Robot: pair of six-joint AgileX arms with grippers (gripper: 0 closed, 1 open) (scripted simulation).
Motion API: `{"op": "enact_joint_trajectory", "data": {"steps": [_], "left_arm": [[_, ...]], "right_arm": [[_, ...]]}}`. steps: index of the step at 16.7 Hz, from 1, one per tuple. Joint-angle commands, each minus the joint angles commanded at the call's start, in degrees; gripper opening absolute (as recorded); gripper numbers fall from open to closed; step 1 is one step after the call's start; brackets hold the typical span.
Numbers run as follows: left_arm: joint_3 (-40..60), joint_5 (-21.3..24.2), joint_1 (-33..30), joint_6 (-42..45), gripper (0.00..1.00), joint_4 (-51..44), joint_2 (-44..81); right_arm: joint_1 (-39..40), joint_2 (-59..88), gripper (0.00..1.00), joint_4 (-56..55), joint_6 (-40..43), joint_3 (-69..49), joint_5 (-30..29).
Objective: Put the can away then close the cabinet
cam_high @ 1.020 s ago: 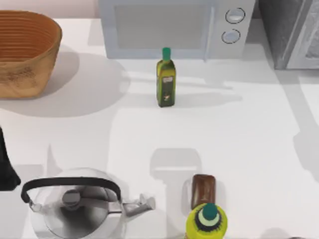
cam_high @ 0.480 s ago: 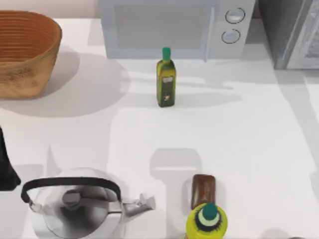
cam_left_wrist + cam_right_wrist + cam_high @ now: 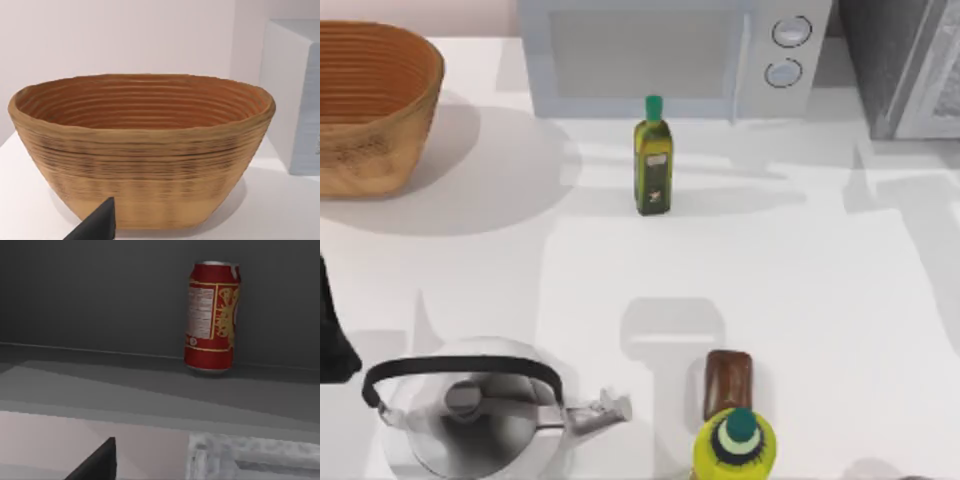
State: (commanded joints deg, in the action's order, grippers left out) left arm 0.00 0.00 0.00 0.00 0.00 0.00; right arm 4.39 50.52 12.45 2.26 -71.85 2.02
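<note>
The red can (image 3: 212, 317) with a silver top and pale label stands upright on the floor of the dark grey cabinet (image 3: 100, 300), against its back wall. My right gripper (image 3: 97, 462) shows as a dark tip at the lower edge of the right wrist view, well apart from the can and outside the cabinet's front edge. In the top view the cabinet (image 3: 885, 60) sits at the back right corner, with its pale framed door panel (image 3: 938, 95) angled at the right edge. My left arm (image 3: 330, 330) is parked at the table's left edge, facing the basket (image 3: 142, 150).
A light grey microwave (image 3: 670, 55) stands at the back, with a green oil bottle (image 3: 653, 160) in front of it. At the back left is a woven basket (image 3: 370, 105). Along the front edge are a kettle (image 3: 470, 410), a brown block (image 3: 728, 383) and a yellow bottle (image 3: 735, 445).
The arm's shadow on the table's right side has shifted back toward the cabinet. Nothing on the table has moved.
</note>
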Motion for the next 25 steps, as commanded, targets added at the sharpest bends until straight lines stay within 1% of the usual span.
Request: {"op": "enact_joint_trajectory", "data": {"steps": [3, 6, 8, 11, 13, 15, 21, 23, 25], "left_arm": [[0.0, 0.0, 0.0, 0.0, 1.0, 0.0, 0.0], [0.0, 0.0, 0.0, 0.0, 1.0, 0.0, 0.0], [0.0, 0.0, 0.0, 0.0, 1.0, 0.0, 0.0], [0.0, 0.0, 0.0, 0.0, 1.0, 0.0, 0.0], [0.0, 0.0, 0.0, 0.0, 1.0, 0.0, 0.0], [0.0, 0.0, 0.0, 0.0, 1.0, 0.0, 0.0], [0.0, 0.0, 0.0, 0.0, 1.0, 0.0, 0.0], [0.0, 0.0, 0.0, 0.0, 1.0, 0.0, 0.0], [0.0, 0.0, 0.0, 0.0, 1.0, 0.0, 0.0]], "right_arm": [[-0.89, -15.81, 1.0, -4.58, -0.13, 24.06, 0.51], [-1.92, -29.81, 1.0, -8.18, -0.62, 44.09, 0.33], [-2.66, -37.54, 1.0, -9.95, -1.09, 54.43, -0.15], [-3.67, -45.95, 1.0, -11.67, -1.78, 65.48, -1.12], [-4.15, -49.17, 1.0, -12.24, -2.1, 69.87, -1.7], [-4.39, -50.49, 1.0, -12.45, -2.26, 71.81, -2.01], [-4.24, -50.2, 1.0, -12.45, -2.23, 71.79, -1.9], [-5.75, -48.34, 1.0, -14.31, -2.43, 70.9, -0.12], [-9.09, -44.05, 1.0, -18.53, -2.63, 69.32, 3.68]]}}
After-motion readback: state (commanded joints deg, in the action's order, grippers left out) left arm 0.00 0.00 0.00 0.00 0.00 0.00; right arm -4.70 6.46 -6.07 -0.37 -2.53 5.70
